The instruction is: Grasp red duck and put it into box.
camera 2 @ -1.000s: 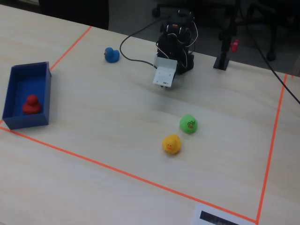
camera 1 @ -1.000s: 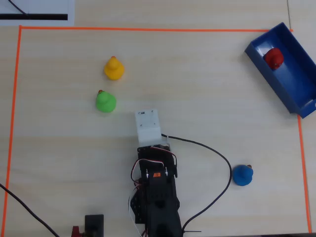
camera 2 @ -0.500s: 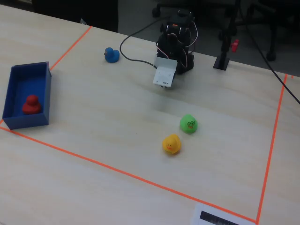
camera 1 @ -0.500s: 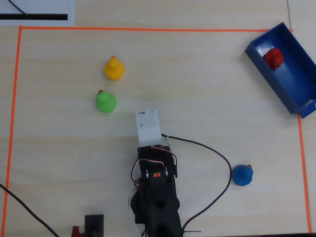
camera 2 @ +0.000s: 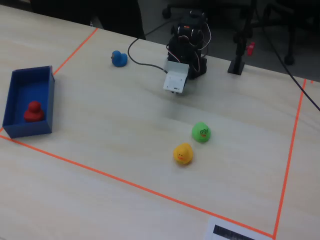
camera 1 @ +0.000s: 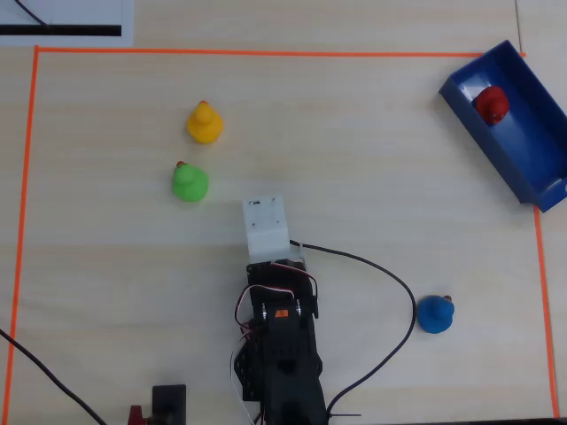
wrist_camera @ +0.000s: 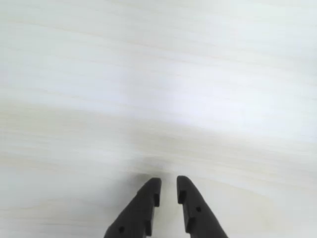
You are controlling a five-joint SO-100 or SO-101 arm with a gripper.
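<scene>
The red duck (camera 1: 492, 104) sits inside the dark blue box (camera 1: 534, 152) at the top right of the overhead view. In the fixed view the duck (camera 2: 33, 111) sits in the box (camera 2: 30, 84) at the far left. The arm (camera 1: 279, 345) is folded back at the bottom middle, far from the box, and its white wrist block (camera 1: 266, 227) hides the jaws from above. In the wrist view my gripper (wrist_camera: 168, 181) points down at bare table. Its black fingers (wrist_camera: 148, 198) stand almost together with nothing between them.
A yellow duck (camera 1: 204, 123) and a green duck (camera 1: 190, 182) stand up and left of the arm. A blue duck (camera 1: 434, 314) stands to its right, beside a black cable (camera 1: 403, 297). Orange tape (camera 1: 266, 53) borders the work area.
</scene>
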